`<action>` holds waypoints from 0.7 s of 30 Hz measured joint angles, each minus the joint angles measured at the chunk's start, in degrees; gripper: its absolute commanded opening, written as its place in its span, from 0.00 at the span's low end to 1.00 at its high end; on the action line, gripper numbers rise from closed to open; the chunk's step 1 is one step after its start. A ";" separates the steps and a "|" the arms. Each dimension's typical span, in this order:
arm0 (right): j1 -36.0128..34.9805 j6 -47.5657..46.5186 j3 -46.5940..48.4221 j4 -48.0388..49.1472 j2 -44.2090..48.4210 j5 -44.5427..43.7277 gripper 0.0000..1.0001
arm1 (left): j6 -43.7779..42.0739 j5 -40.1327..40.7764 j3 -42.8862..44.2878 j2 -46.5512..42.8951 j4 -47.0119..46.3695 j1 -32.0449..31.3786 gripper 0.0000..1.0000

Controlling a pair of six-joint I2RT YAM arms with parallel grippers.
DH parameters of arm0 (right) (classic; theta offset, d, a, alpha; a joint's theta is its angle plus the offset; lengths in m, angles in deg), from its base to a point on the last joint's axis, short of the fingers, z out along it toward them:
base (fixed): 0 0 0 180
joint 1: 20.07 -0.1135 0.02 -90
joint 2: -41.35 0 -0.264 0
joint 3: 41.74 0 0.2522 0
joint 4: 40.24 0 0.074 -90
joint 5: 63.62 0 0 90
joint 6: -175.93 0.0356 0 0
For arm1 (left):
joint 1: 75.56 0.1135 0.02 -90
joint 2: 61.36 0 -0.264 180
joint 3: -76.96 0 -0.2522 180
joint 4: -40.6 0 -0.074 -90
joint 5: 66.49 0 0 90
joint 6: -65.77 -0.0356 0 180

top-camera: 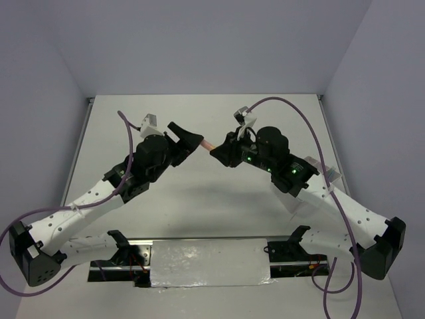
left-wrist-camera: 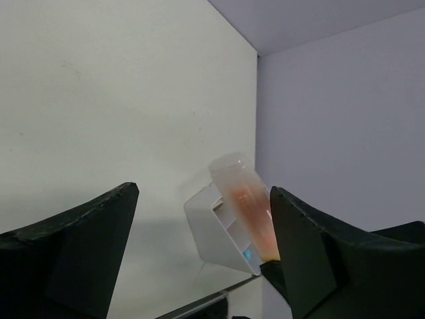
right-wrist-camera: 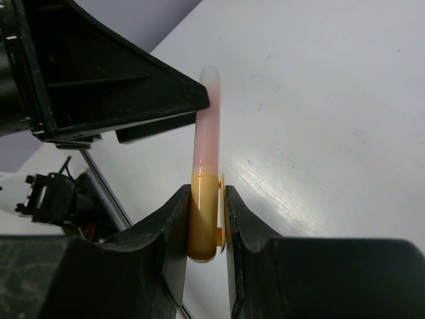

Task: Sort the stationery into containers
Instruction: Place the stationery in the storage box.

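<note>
The orange marker [right-wrist-camera: 206,159] is up in the air above the table [top-camera: 199,212], between my two arms. My right gripper [right-wrist-camera: 206,206] pinches its orange cap, with the pale barrel pointing at the left gripper [left-wrist-camera: 202,199]. That one is spread wide, its fingers either side of the barrel and not closed on it. I judge this a handover, early in the job. I see something blue, likely another marker, in a compartment of a white box. That white boxy shape [left-wrist-camera: 216,232] behind the marker may be the tray, I cannot tell
</note>
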 measured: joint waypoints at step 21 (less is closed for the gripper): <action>6.82 -28.13 20.31 -37.83 -10.14 13.79 0.00 | -55.78 -26.60 -1.92 -3.69 -8.98 -1.33 0.99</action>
